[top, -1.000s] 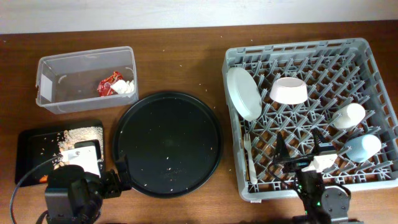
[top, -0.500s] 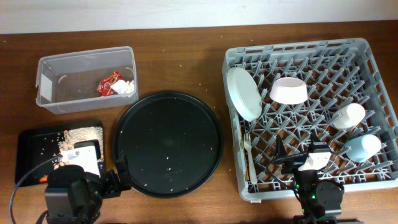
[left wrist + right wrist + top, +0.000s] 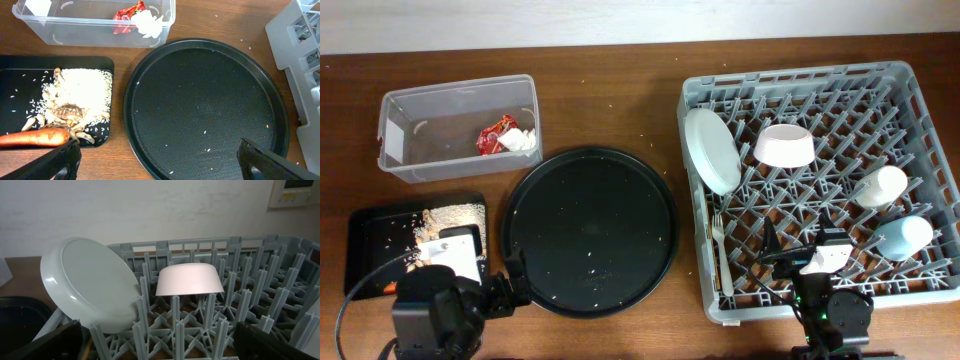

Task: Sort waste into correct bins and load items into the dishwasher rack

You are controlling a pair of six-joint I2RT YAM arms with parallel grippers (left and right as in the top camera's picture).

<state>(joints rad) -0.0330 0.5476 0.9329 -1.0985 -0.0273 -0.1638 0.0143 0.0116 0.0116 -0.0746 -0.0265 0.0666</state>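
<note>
The grey dishwasher rack (image 3: 790, 75) holds a wide pale-grey bowl (image 3: 712, 150) on edge, a small whitish-pink bowl (image 3: 784, 146), a cream cup (image 3: 880, 186), a light-blue cup (image 3: 904, 237) and a white fork (image 3: 720, 245). The clear tub (image 3: 390, 135) holds a red wrapper (image 3: 495, 133) and a white tissue (image 3: 523, 141). The shallow black tray (image 3: 365, 230) holds rice (image 3: 80, 90), brown scraps and an orange carrot (image 3: 32, 137). My left gripper (image 3: 160, 160) is open and empty over the round tray's near edge. My right gripper (image 3: 160, 342) is open and empty over the rack's front pegs.
A big round black tray (image 3: 588, 230) with a few rice grains lies between the bins and the rack. In the right wrist view the grey bowl (image 3: 90, 285) and the pink bowl (image 3: 190, 279) stand among the pegs ahead of the jaws.
My right arm has moved down a little, then held still. The left arm and all objects have not moved.
</note>
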